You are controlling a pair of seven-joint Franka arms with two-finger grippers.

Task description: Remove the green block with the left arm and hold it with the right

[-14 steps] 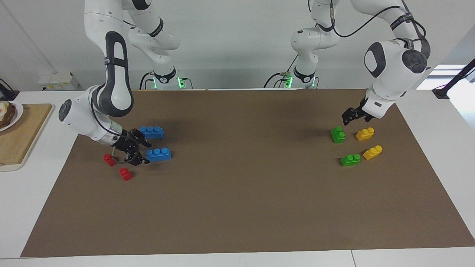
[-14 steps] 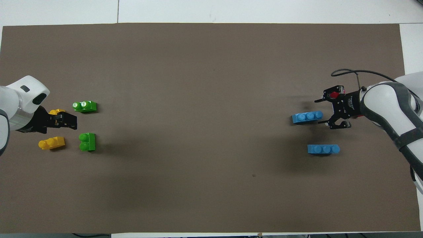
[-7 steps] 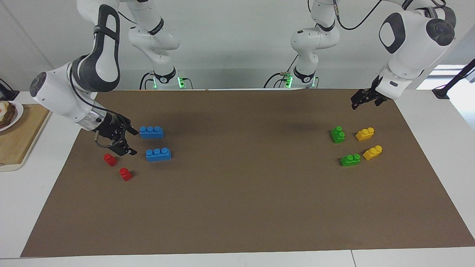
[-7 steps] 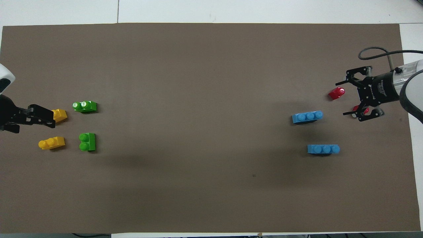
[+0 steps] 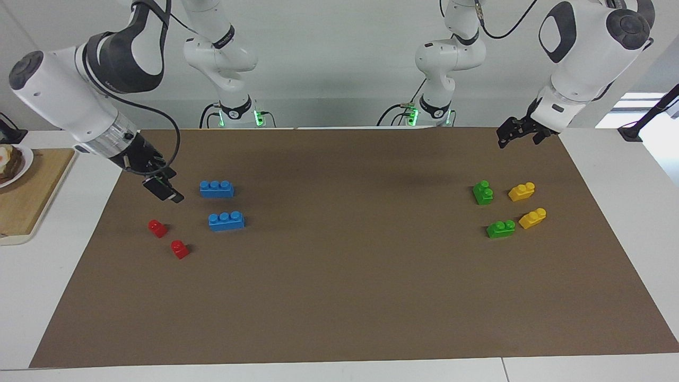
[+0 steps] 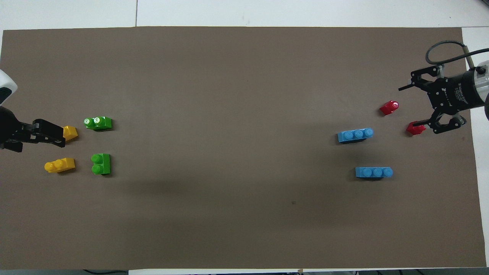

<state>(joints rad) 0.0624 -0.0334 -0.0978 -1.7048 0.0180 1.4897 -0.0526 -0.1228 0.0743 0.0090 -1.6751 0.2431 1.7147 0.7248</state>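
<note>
Green block (image 5: 482,192) untouched; both tools higher now, right tool (image 6: 414,107) spread, left tool (image 5: 509,137) unreadable.

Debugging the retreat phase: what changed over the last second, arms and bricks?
Both arms pulled up and back toward their own ends of the table, holding nothing. The left gripper rose higher near the green and yellow blocks; the right gripper, open, lifted away from the blue bricks. No brick moved: green, yellow, blue and red all lie as before.

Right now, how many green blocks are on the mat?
2, both toward the left arm's end of the brown mat. One green block lies nearer the robots, beside a yellow block; the other green block lies farther, beside the second yellow block. Neither is held.
</note>
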